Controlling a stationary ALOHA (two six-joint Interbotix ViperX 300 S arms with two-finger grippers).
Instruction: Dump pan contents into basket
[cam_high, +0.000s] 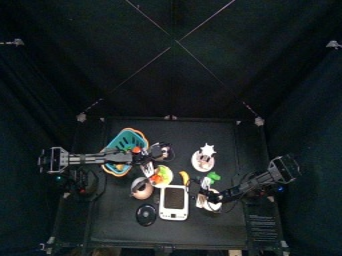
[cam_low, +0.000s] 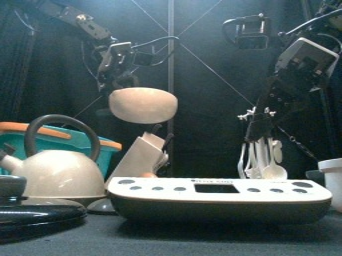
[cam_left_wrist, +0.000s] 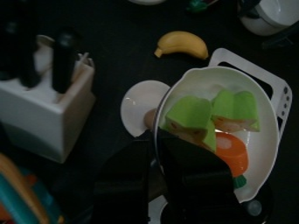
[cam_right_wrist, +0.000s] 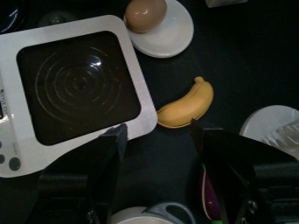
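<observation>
Dim pen, dark surroundings, wrist views fairly sharp

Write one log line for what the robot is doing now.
left gripper: shut on pan, lifted | toy food: in pan | basket: dump not yet done | right gripper: open, empty

Overhead, table-level front, two downward wrist views sharing banana (cam_left_wrist: 181, 44).

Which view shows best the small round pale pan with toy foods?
The left wrist view: the small round pale pan is close, green and orange pieces inside. The front view perhaps shows its pale outside; the top view, a tiny patch; the right wrist view, nothing sure.
</observation>
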